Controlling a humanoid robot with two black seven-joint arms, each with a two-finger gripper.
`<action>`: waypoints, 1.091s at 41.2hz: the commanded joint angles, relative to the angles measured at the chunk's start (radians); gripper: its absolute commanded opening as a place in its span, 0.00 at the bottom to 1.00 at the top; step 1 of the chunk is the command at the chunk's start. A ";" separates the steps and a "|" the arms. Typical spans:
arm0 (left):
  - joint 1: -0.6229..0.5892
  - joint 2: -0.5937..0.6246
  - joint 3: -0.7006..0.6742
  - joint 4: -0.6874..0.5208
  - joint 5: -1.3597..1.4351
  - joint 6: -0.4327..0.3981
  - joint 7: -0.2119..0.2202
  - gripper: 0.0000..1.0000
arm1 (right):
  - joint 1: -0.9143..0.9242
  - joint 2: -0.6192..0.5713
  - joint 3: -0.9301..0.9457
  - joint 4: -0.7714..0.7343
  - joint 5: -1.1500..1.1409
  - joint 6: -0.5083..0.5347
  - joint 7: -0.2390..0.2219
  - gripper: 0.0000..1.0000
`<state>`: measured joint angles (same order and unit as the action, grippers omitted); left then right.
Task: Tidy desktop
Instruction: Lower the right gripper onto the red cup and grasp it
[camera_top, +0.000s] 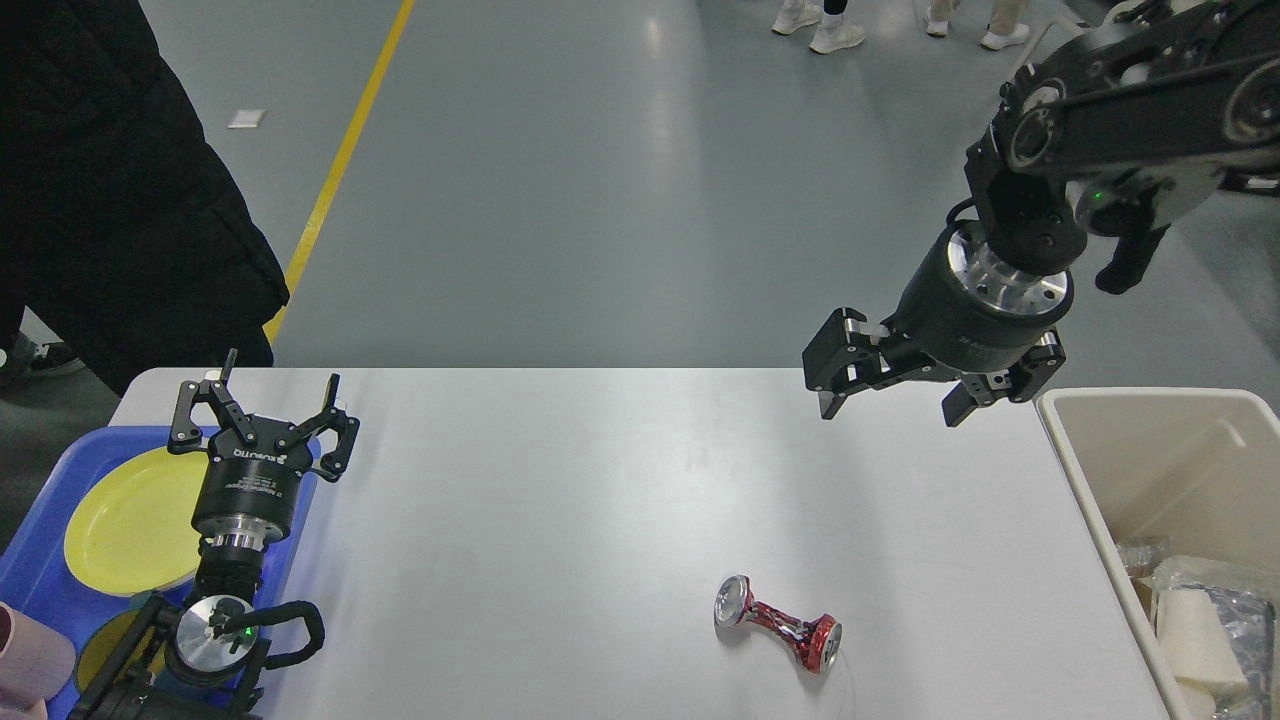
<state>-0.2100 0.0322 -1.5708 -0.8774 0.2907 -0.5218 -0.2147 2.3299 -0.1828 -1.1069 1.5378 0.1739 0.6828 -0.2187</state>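
Note:
The white desktop (560, 520) fills the lower half of the view. A crushed red can (778, 622) lies on its side near the front right of it. My left gripper (262, 400) is open and empty above the desktop's left edge, beside the blue tray. My right gripper (890, 400) is open and empty, raised above the desktop's far right part, well behind the can.
A blue tray (45, 590) at the left holds a yellow plate (130, 520) and a pink cup (30, 665). A beige bin (1150, 440) at the right holds crumpled wrappers (1200, 620). A person in black (110, 180) stands at the far left.

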 joint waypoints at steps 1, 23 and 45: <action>0.001 0.000 0.000 0.000 -0.001 0.000 0.000 0.96 | -0.043 0.011 0.019 -0.010 -0.002 0.001 -0.001 1.00; 0.000 0.000 0.000 0.000 -0.001 0.000 0.000 0.96 | -0.405 0.129 0.295 -0.022 -0.697 -0.098 0.007 0.97; 0.000 0.000 0.000 0.000 0.001 -0.001 0.000 0.96 | -0.828 0.359 0.262 -0.294 -0.912 -0.235 -0.001 0.89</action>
<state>-0.2101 0.0322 -1.5708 -0.8774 0.2904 -0.5218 -0.2147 1.5538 0.1570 -0.8144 1.2950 -0.7364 0.4515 -0.2192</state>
